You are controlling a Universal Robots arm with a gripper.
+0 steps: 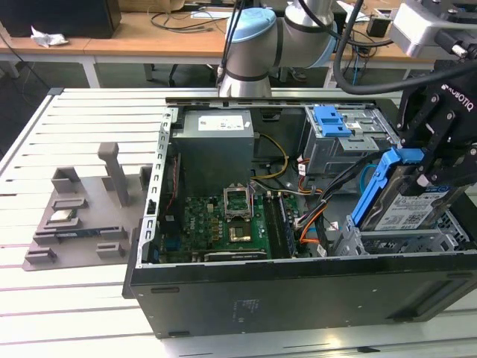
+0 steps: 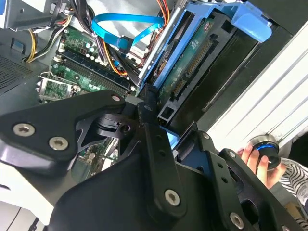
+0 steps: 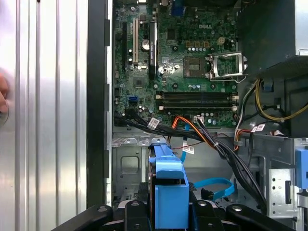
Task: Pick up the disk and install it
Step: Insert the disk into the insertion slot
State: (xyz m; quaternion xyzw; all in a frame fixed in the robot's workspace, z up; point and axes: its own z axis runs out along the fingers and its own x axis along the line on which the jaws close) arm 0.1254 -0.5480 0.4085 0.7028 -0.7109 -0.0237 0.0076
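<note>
The disk [image 1: 408, 207], a silver drive with a white-and-blue label in a blue bracket [image 1: 375, 186], hangs tilted over the metal drive cage [image 1: 402, 240] at the exterior view's right end of the open computer case. My gripper [image 1: 431, 160] is shut on it from above. The first wrist view looks down the blue bracket [image 3: 168, 185] between my black fingers [image 3: 132, 211]. The second wrist view has the disk's circuit-board underside [image 2: 192, 55], with my gripper [image 2: 161, 127] clamped on its edge.
The motherboard [image 1: 223, 224], a grey power supply box [image 1: 216, 142] and a bright-blue latch [image 1: 332, 119] sit inside the case. Black, orange and blue cables [image 3: 202, 137] run beside the cage. A grey fixture [image 1: 82, 216] lies on the slatted table. A hand [image 2: 252, 161] holds a round knob.
</note>
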